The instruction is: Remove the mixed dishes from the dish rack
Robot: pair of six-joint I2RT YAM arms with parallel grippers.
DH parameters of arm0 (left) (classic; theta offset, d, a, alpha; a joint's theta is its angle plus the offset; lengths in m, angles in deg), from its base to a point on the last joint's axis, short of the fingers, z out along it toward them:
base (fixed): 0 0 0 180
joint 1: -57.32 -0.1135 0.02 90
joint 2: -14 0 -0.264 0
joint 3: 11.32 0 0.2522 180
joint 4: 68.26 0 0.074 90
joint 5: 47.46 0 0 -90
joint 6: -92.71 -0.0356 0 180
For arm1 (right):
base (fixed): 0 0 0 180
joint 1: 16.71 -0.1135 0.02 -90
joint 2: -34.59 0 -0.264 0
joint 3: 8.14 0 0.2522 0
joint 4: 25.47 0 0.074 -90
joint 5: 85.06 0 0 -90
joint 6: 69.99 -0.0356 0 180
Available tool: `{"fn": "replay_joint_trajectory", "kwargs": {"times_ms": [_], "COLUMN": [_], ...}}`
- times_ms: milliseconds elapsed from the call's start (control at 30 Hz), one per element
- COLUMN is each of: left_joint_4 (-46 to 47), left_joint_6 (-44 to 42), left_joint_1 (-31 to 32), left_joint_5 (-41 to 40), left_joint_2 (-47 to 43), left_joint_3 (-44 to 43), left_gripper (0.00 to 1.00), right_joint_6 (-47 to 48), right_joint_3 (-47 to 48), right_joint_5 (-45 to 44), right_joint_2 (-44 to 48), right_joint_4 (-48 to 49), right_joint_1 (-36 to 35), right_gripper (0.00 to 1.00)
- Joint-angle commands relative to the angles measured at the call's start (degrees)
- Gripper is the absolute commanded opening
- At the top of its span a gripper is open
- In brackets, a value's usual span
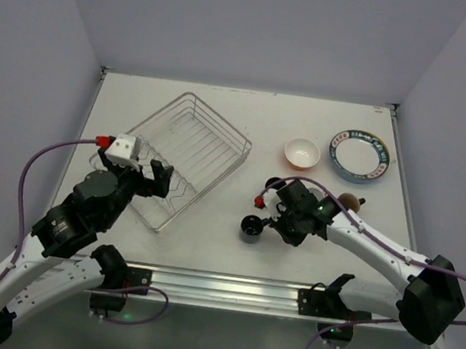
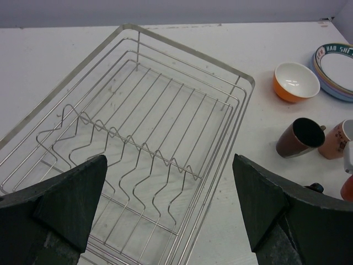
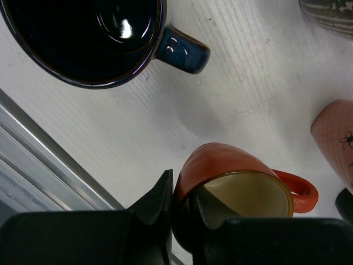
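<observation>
Pinches the orange mug [image 3: 237, 165] by its rim in the narrowed right gripper [image 3: 179, 212], one finger inside, one outside. With the black mug [image 1: 251, 226] just beside at 9 o'clock, the orange bowl [image 1: 301, 153] and stacked plates [image 1: 359, 154] toward 1 o'clock. Spreads the left gripper [image 2: 170, 163] wide, holding nothing, above the dish rack [image 2: 242, 83], at 9 o'clock from the black mug.
</observation>
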Motion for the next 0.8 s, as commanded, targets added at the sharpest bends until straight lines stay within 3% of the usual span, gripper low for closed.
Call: {"fn": "replay_joint_trajectory", "kwargs": {"times_ms": [0, 133, 300, 667, 700, 767], "left_joint_4": [2.47, 2.47, 3.09, 2.74, 2.65, 2.74], "left_joint_6": [-1.72, -1.81, -2.07, -2.07, -2.07, -2.07], "left_joint_1": [-0.24, -0.24, -0.24, -0.24, -0.24, -0.24], "left_joint_5": [0.56, 0.56, 0.91, 0.39, 0.30, 0.13], "left_joint_2": [-0.97, -1.50, -1.68, -1.94, -1.94, -2.12], "left_joint_3": [0.32, 0.23, 0.58, 0.40, 0.49, 0.49], "left_gripper": [1.00, 1.00, 1.00, 1.00, 1.00, 1.00], "right_joint_6": [5.18, 3.87, 3.16, 4.04, 4.21, 4.30], "right_joint_3": [-0.32, -0.93, -1.29, -1.64, -1.64, -1.64], "right_joint_5": [1.66, 10.18, 6.51, 8.70, 8.96, 8.88], "right_joint_2": [-1.60, -4.15, -9.94, -8.72, -8.64, -8.28], "right_joint_4": [4.00, 7.60, 7.70, 7.35, 7.17, 7.17], "right_joint_1": [1.66, 5.88, 5.98, 5.98, 5.98, 5.98], "right_gripper": [0.00, 0.00, 0.00, 0.00, 0.03, 0.18]}}
